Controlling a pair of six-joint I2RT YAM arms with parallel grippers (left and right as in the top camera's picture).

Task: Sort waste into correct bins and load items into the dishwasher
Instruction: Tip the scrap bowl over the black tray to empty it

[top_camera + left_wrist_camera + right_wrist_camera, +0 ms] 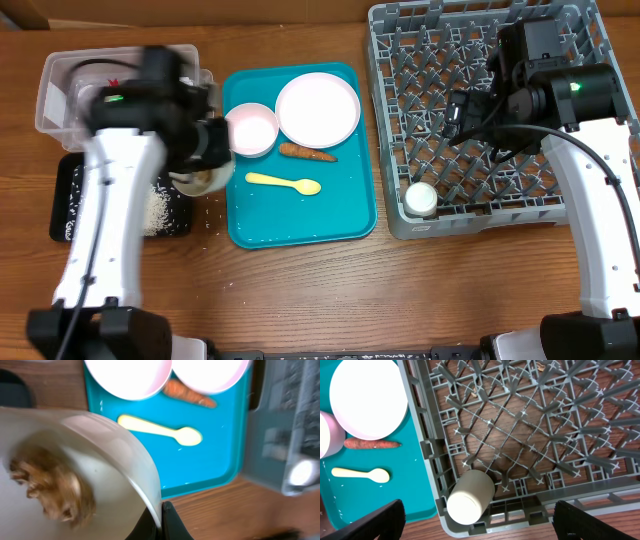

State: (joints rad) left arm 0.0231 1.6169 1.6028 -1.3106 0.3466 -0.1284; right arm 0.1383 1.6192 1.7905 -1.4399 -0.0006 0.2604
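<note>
My left gripper (pixel 207 166) (pixel 161 508) is shut on the rim of a small white-pink bowl (pixel 196 182) (pixel 100 460). The bowl hangs tilted between the black tray (pixel 66 205) and the teal tray (pixel 300 225), with a brown food lump (pixel 47 485) inside. On the teal tray lie a round plate (pixel 318 108) (pixel 368 399), a second bowl (pixel 252 128) (pixel 127 377), a carrot piece (pixel 307 153) (pixel 372 444) and a yellow spoon (pixel 283 183) (pixel 160 430). My right gripper (pixel 456 112) (pixel 481 522) hangs open over the grey dish rack (pixel 580 210) (pixel 520 435), above a white cup (pixel 421 198) (pixel 470 497) lying in the rack's front-left corner.
A clear plastic tub (pixel 55 95) stands at the back left, behind the black tray, which holds loose white rice (pixel 155 210). Bare wooden table (pixel 350 290) runs along the front. The dish rack fills the right side.
</note>
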